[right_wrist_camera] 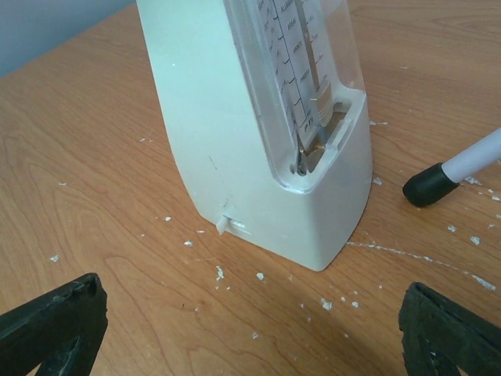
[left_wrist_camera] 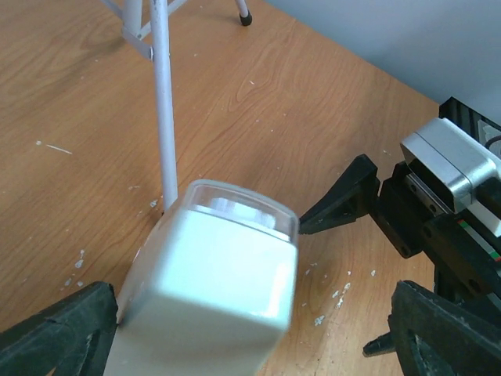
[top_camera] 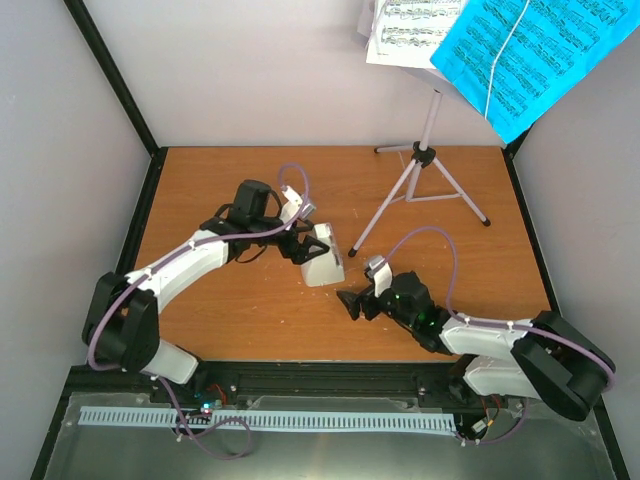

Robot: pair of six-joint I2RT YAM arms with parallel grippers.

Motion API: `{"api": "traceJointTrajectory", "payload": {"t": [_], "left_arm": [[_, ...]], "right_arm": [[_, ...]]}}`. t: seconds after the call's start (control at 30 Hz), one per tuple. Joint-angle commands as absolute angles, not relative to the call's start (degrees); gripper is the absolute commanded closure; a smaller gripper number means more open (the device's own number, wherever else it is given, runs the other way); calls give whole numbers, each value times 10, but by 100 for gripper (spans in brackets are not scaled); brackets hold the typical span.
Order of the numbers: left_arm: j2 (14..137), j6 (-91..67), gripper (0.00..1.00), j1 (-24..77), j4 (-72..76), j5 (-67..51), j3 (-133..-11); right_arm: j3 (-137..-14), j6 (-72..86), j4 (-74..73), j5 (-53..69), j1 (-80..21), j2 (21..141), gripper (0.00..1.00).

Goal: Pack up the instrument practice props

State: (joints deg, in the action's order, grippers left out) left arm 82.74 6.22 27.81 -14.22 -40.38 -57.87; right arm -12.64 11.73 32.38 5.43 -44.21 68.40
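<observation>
The white pyramid metronome [top_camera: 322, 258] with its clear cover stands upright mid-table. My left gripper [top_camera: 303, 244] is open and straddles its top; in the left wrist view the metronome [left_wrist_camera: 211, 290] sits next to the left finger [left_wrist_camera: 63, 329], far from the right finger [left_wrist_camera: 446, 329]. My right gripper [top_camera: 352, 302] is open and empty, just short of the metronome's base [right_wrist_camera: 274, 172]. The lilac tripod music stand [top_camera: 424, 158] stands at the back right. White pages [top_camera: 415, 30] and bright-blue pages [top_camera: 530, 55] rest on its tray.
A stand leg [left_wrist_camera: 164, 110] reaches down just behind the metronome, and its black foot [right_wrist_camera: 427, 186] rests on the table to the metronome's right. My right gripper's fingers [left_wrist_camera: 344, 200] show close to the metronome in the left wrist view. Grey walls enclose the wooden table [top_camera: 230, 320].
</observation>
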Motion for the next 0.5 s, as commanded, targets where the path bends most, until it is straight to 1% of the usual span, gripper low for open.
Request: {"api": "traceJointTrajectory", "payload": {"t": [0.0, 0.03, 0.17, 0.2, 0.3, 0.47], "left_arm": [[862, 105, 9, 279, -153, -449, -613], [862, 105, 12, 278, -150, -443, -608], [855, 108, 31, 279, -141, -425, -594], [855, 110, 34, 278, -142, -422, -592], [857, 108, 39, 278, -143, -416, -592], [886, 89, 44, 274, -162, -406, -614]], "right_arm": [[-154, 90, 334, 15, -454, 709, 0], [-157, 91, 330, 5, -456, 716, 0], [-165, 99, 315, -34, -475, 733, 0], [-167, 96, 306, -40, -478, 734, 0], [-169, 91, 285, -50, -481, 738, 0], [-163, 82, 292, -60, -485, 767, 0]]}}
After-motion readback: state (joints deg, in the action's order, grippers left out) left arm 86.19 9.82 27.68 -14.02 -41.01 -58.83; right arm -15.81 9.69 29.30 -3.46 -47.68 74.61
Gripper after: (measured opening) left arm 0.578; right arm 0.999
